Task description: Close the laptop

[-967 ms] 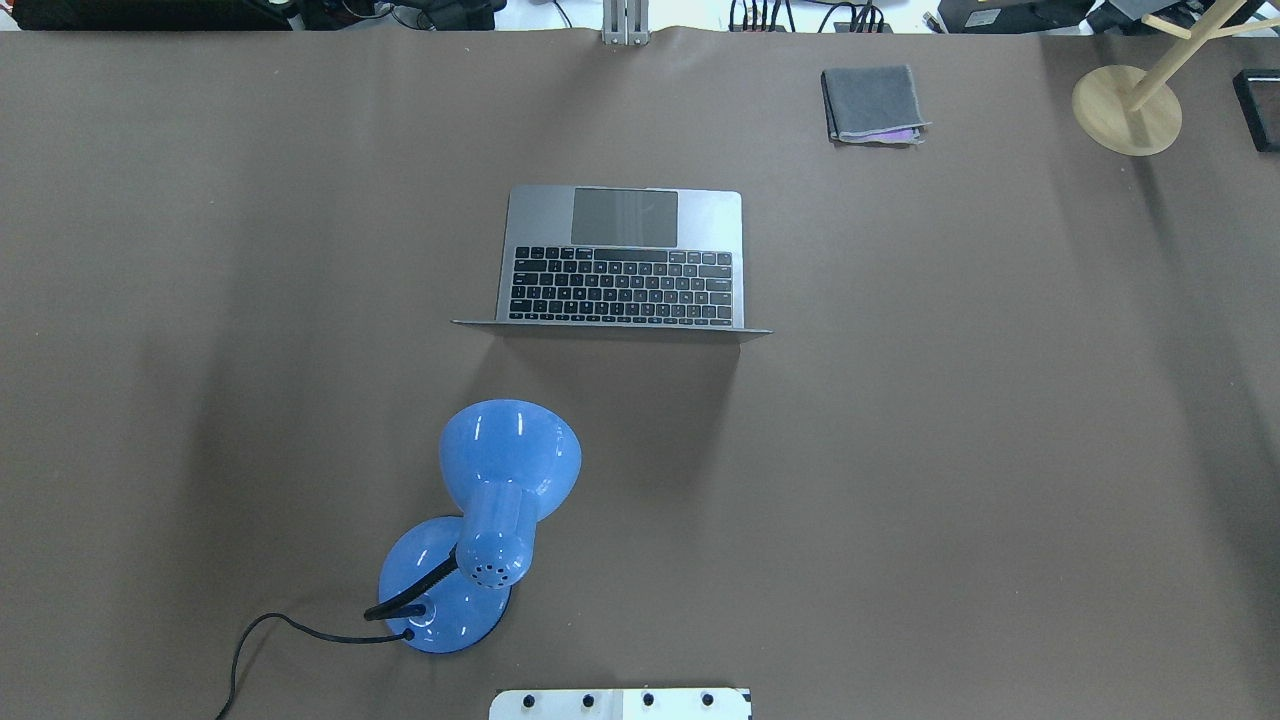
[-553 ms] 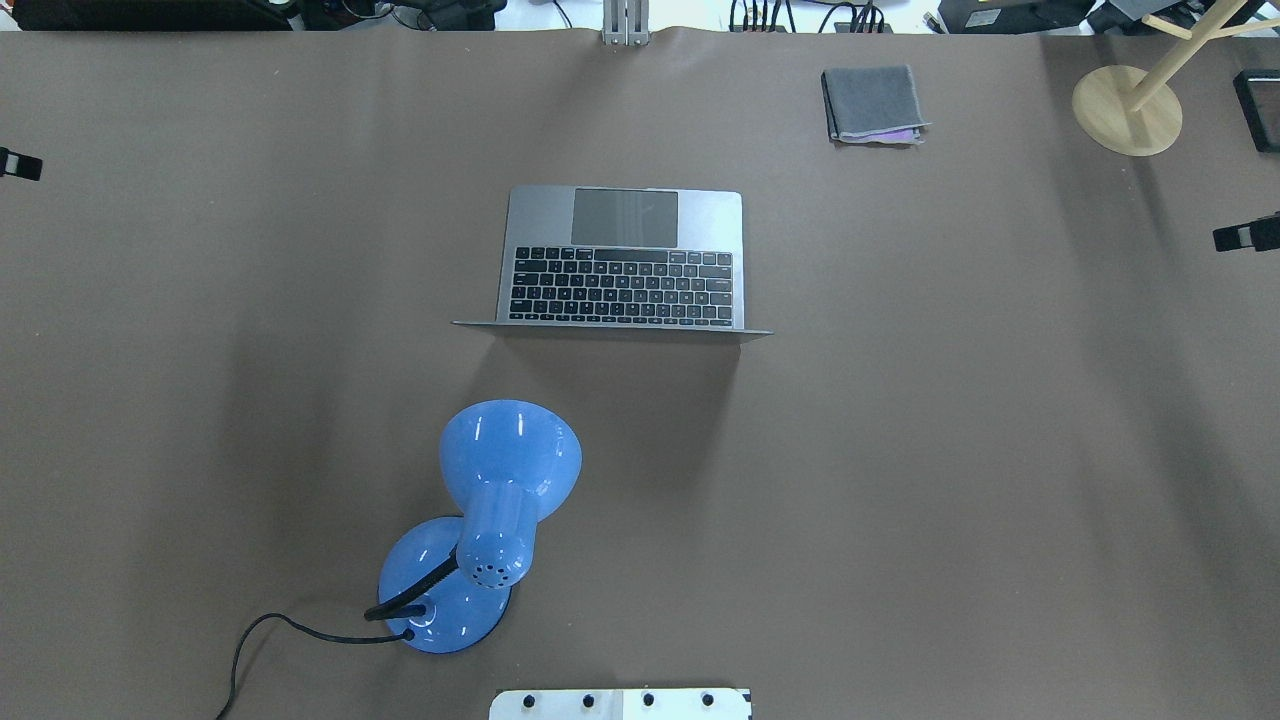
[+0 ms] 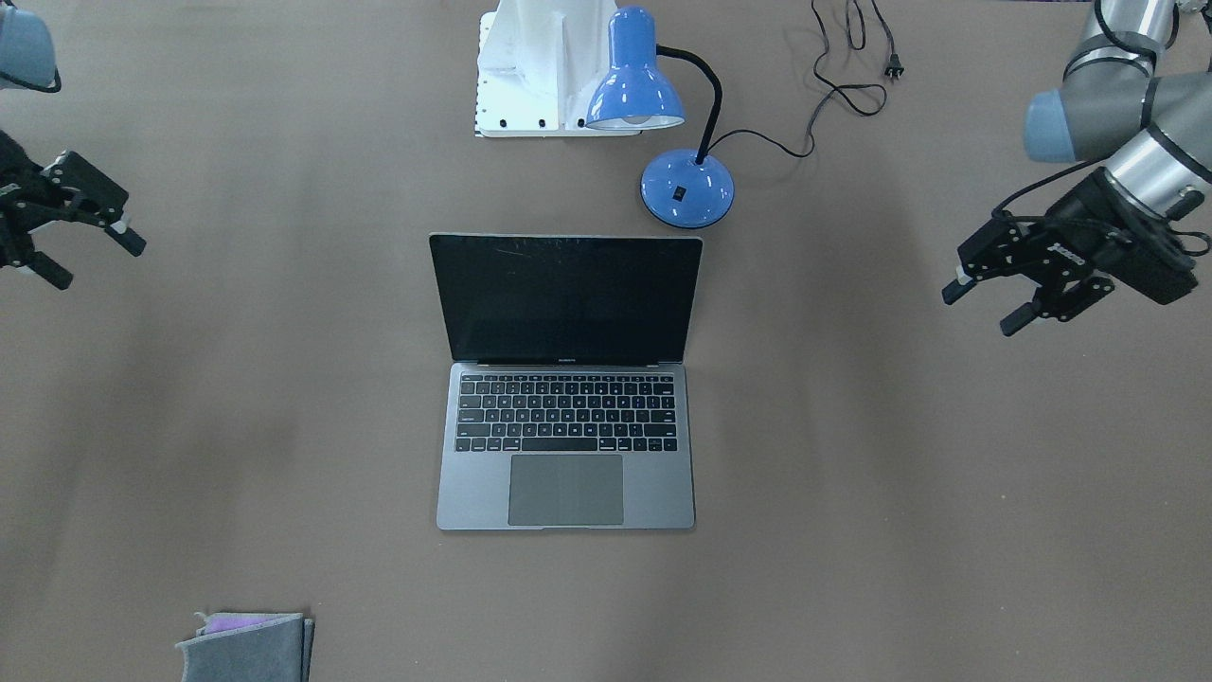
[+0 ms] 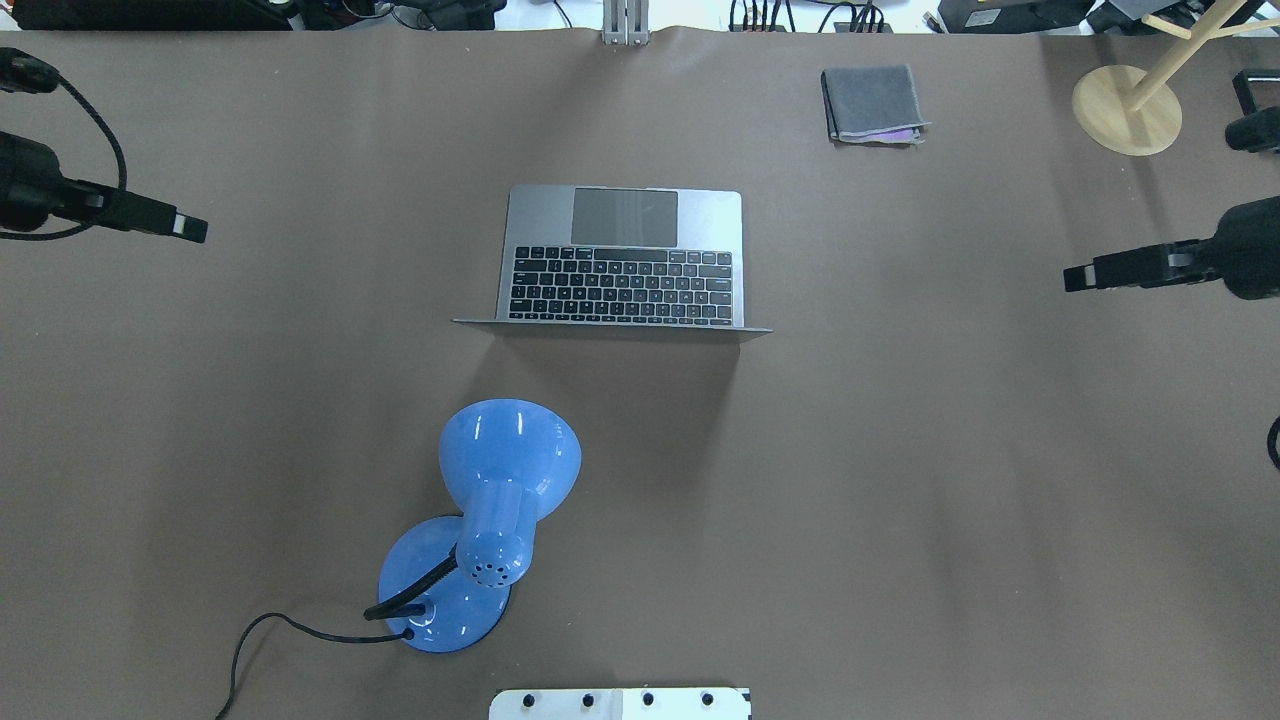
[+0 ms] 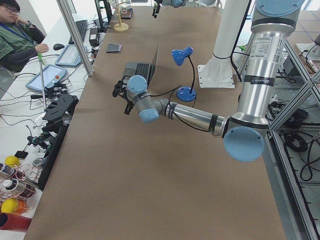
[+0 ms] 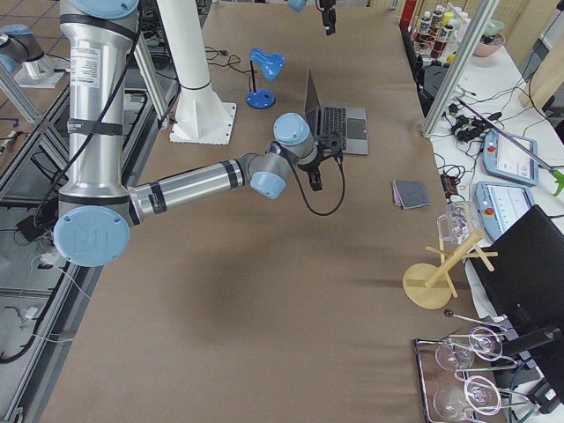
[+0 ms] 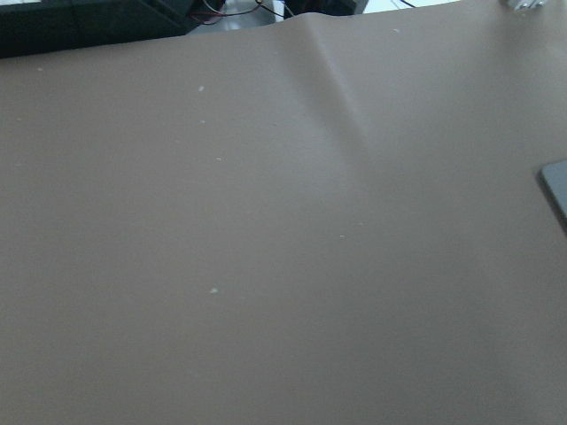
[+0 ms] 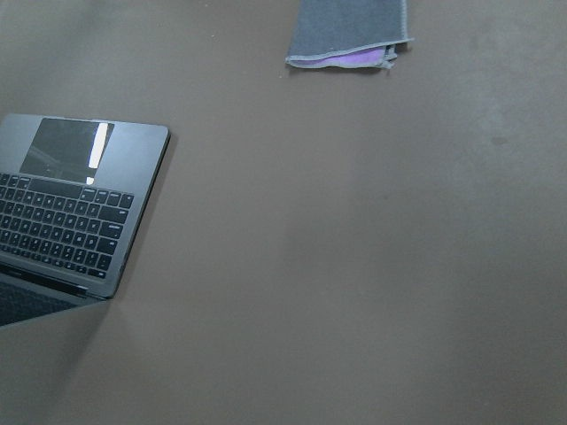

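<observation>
Exterior front-facing shows the laptop (image 3: 565, 493) open at mid-table (image 3: 852, 521), its black screen (image 3: 565, 298) raised and turned away from the robot. In the overhead view the screen is reduced to a thin edge, and only keys and trackpad are shown. The left gripper (image 3: 980, 311) and right gripper (image 3: 93, 259) are held above the table, well apart from the laptop, one on each side. Both are seen with jaws apart (overhead they appear edge-on, so the gap is hidden). A blue lamp (image 3: 663, 104) is stood near the screen's back, between laptop and robot base. A folded cloth (image 4: 872, 103) and a wooden stand (image 4: 1127, 108) are set along the far edge. The cloth and a laptop corner are caught by the right wrist camera; the left shows little but table.
</observation>
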`<state>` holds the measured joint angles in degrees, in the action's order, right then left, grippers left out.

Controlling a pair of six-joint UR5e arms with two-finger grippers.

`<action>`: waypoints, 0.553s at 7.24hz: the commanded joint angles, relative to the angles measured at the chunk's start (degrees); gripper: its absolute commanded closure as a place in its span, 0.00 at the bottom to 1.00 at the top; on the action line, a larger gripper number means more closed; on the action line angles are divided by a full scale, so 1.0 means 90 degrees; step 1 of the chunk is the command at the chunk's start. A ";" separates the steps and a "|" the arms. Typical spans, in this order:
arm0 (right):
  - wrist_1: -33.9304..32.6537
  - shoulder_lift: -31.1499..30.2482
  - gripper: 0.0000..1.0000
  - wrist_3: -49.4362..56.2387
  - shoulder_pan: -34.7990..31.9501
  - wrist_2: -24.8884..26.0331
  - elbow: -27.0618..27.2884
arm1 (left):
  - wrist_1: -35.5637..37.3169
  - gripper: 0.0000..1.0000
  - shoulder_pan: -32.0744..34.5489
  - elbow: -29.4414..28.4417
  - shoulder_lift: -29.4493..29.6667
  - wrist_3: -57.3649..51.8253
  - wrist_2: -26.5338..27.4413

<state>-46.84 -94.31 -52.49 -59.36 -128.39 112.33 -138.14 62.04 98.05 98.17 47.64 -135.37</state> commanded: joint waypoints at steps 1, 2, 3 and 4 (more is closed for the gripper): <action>-0.0010 0.0010 0.94 -0.0739 0.0792 0.0262 0.0369 | -0.0012 0.87 -0.0583 0.0413 0.0029 0.0789 -0.0018; 0.0000 -0.0029 1.00 -0.0846 0.1026 0.0388 0.0496 | -0.0012 1.00 -0.0769 0.0540 0.0030 0.0781 0.0011; 0.0000 -0.0087 1.00 -0.0867 0.1377 0.0727 0.0584 | -0.0070 1.00 -0.0954 0.0608 0.0020 0.0801 0.0021; 0.0000 -0.0087 1.00 -0.1099 0.1709 0.0992 0.0653 | -0.0187 1.00 -0.1120 0.0609 0.0020 0.1197 0.0021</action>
<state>-46.86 -94.89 -60.52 -47.63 -122.41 117.29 -138.86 53.90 103.15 98.38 55.54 -135.23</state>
